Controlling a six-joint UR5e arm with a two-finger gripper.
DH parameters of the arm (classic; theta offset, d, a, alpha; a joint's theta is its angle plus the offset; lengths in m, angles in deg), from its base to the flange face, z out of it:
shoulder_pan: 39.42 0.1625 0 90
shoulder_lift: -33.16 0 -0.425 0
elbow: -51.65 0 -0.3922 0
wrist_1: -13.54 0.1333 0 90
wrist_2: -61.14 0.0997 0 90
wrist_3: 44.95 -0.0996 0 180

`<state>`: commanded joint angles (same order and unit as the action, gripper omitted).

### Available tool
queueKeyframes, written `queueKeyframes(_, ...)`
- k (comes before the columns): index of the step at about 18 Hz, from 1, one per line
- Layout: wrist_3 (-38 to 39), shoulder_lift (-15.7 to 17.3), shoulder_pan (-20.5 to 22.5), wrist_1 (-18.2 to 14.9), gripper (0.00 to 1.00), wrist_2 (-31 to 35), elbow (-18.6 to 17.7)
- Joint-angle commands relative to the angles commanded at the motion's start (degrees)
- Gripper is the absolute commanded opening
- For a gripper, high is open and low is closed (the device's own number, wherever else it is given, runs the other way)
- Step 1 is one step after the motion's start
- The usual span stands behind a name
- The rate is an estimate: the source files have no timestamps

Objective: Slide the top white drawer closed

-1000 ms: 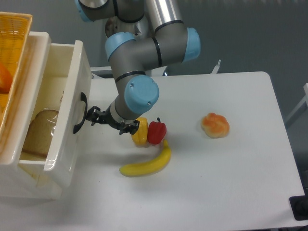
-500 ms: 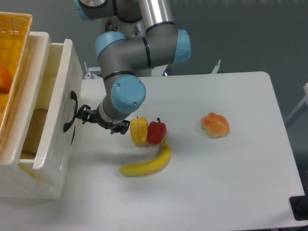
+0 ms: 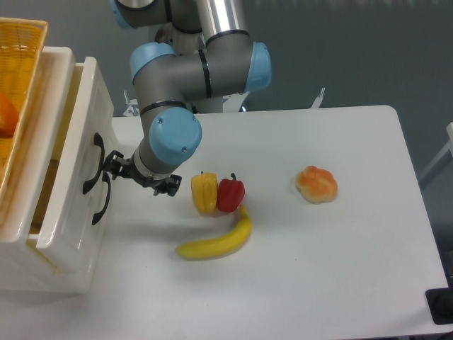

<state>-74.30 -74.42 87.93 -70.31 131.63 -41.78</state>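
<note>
At the cabinet's left, the drawer (image 3: pixel 71 152) is being pushed shut by the pincer (image 3: pixel 112 167) (jaws open); a short further push is judged needed.

Only the yellow pepper (image 3: pixel 204 193) is close to the pincer's right; table (image 3: pixel 340 269) rightward holds a bread roll.

No text, label, brand, number or sign can be read anywhere in this view. The arm's grey and blue shells, the cream-white cabinet fronts and the white tabletop (image 3: pixel 340 255) all show plain surfaces with no legible marking.
</note>
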Motion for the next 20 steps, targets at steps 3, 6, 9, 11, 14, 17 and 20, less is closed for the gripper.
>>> queueKeyframes(3,0.1,-0.1,-0.2,0.0,1.0,-0.2,-0.1)
queueKeyframes(6,0.0,0.0,-0.4,0.0,1.0,-0.2,-0.1)
queueKeyframes(9,0.1,-0.1,-1.0,0.0,1.0,-0.1,-0.1)
queueKeyframes(11,0.1,-0.1,-1.0,0.0,1.0,-0.2,-0.1)
queueKeyframes(14,0.1,0.0,-1.0,-0.1,1.0,-0.2,-0.1)
queueKeyframes(17,0.0,0.0,-1.2,-0.1,1.0,-0.2,-0.1)
queueKeyframes(20,0.0,0.0,-1.2,-0.1,1.0,-0.4,-0.1)
